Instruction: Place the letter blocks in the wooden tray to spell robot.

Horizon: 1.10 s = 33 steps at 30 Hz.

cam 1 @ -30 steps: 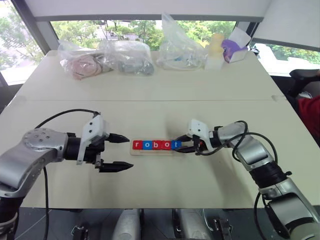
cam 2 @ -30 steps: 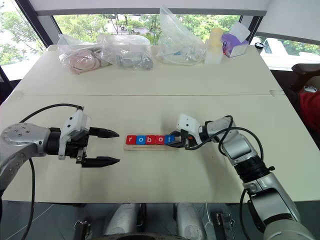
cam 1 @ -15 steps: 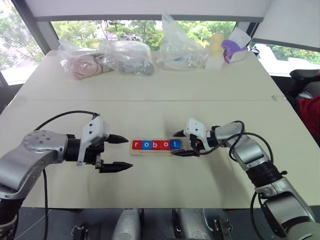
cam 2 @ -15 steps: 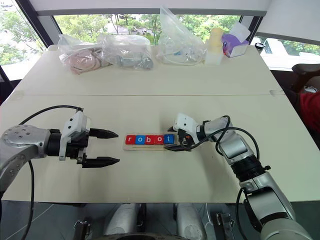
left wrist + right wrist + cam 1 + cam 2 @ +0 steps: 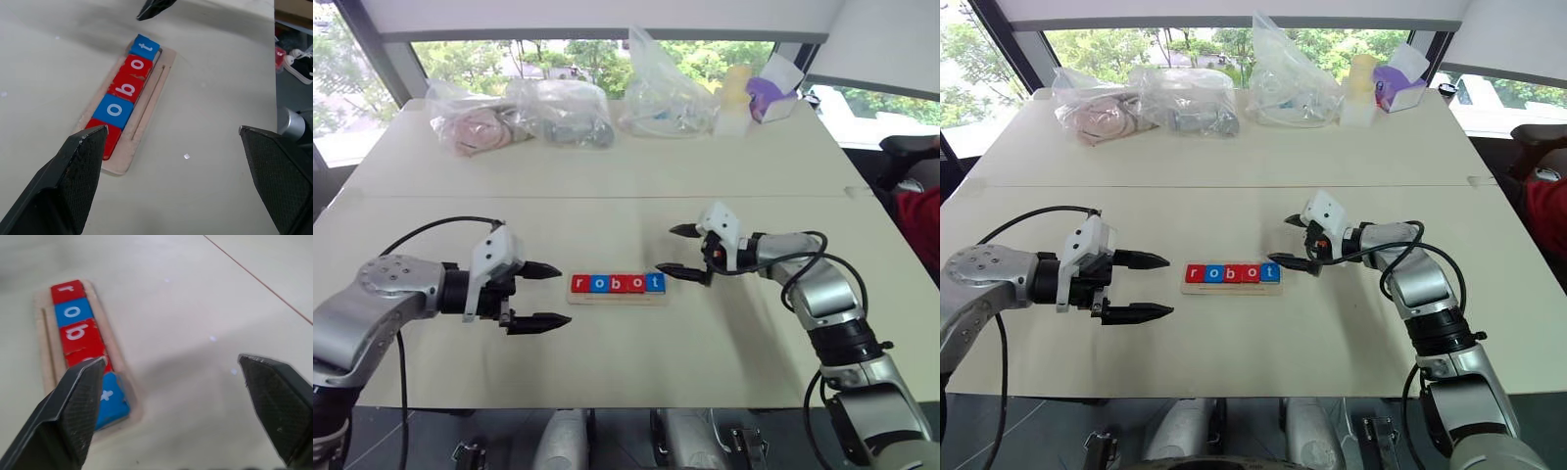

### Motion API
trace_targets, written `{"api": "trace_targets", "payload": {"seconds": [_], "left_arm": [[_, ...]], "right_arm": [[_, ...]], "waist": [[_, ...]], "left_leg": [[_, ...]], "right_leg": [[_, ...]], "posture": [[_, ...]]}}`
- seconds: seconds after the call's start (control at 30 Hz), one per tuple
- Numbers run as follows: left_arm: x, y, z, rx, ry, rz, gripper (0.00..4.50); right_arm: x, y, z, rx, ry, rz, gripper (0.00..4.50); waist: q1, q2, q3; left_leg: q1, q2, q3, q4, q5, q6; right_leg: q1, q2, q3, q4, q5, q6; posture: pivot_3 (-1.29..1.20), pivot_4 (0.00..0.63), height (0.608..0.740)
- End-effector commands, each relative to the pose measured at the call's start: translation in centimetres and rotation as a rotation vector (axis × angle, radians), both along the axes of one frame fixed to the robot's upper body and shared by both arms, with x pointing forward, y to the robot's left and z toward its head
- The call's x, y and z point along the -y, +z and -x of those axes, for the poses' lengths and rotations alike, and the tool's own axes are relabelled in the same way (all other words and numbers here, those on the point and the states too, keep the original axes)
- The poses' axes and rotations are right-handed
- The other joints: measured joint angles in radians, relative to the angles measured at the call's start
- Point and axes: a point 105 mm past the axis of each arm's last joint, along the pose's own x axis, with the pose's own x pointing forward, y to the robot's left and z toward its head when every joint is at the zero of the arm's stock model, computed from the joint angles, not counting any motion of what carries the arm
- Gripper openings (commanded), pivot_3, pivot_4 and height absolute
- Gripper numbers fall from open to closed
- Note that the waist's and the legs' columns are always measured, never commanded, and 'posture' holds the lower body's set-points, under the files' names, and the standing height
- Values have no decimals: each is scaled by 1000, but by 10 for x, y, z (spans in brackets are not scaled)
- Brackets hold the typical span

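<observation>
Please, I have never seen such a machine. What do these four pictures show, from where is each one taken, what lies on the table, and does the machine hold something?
It is a humanoid robot with two arms, each ending in a two-fingered black gripper. Two pictures come from its head camera, looking down over the arms; two come from cameras on its wrists, looking along the fingers. On the table lies the wooden tray with five letter blocks spelling robot. At the far edge are plastic bags and small containers. The left gripper and the right gripper are both open, one at each end of the tray, and hold nothing.
</observation>
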Motion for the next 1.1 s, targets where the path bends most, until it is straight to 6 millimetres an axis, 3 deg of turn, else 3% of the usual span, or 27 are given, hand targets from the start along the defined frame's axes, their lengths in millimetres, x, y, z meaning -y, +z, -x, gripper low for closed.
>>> {"api": "trace_targets", "payload": {"seconds": [0.03,0.43,0.6,0.73,0.8,0.87,1.0,1.1], "left_arm": [[2,7,-2,32,-11,7,4500],[2,6,-3,37,13,8,4500],[2,6,-4,38,15,8,4500],[-2,11,-8,37,61,37,4500],[-9,11,-6,13,86,37,4500],[-22,7,-1,-19,113,3,4500],[-47,5,4,-49,224,4,4500],[-57,-1,12,-76,262,-15,4500]], "right_arm": [[-2,-5,-9,53,-9,51,4474],[-8,-16,-2,31,44,50,4474],[-1,-7,-11,68,-15,29,4474],[14,16,-20,109,-98,-49,4474],[22,28,-10,89,-90,-101,4474],[29,34,12,28,-34,-111,4474],[45,33,59,-112,10,-74,4474],[49,28,81,-175,7,-38,4474]], "waist": [[1,0,0],[1,0,0],[1,0,0],[2,0,0],[2,0,0],[3,0,0],[7,0,0],[2,0,0]], "left_leg": [[0,0,0,0,0,0],[0,0,0,0,0,0],[0,0,0,0,0,0],[0,0,0,0,0,0],[0,0,0,0,0,0],[-1,0,-1,-1,0,0],[-1,0,-2,-3,0,0],[0,0,-2,-3,0,0]], "right_leg": [[0,0,0,0,0,0],[0,0,0,0,0,0],[0,0,0,0,0,0],[0,0,0,0,0,0],[0,0,0,0,0,0],[-1,-1,0,0,0,0],[-1,-2,-1,-1,0,0],[0,-3,-1,-1,0,0]], "posture": [[0,150,735],[0,150,735],[0,150,735],[0,150,735],[0,150,735],[0,150,735],[0,150,735],[0,150,735]]}}
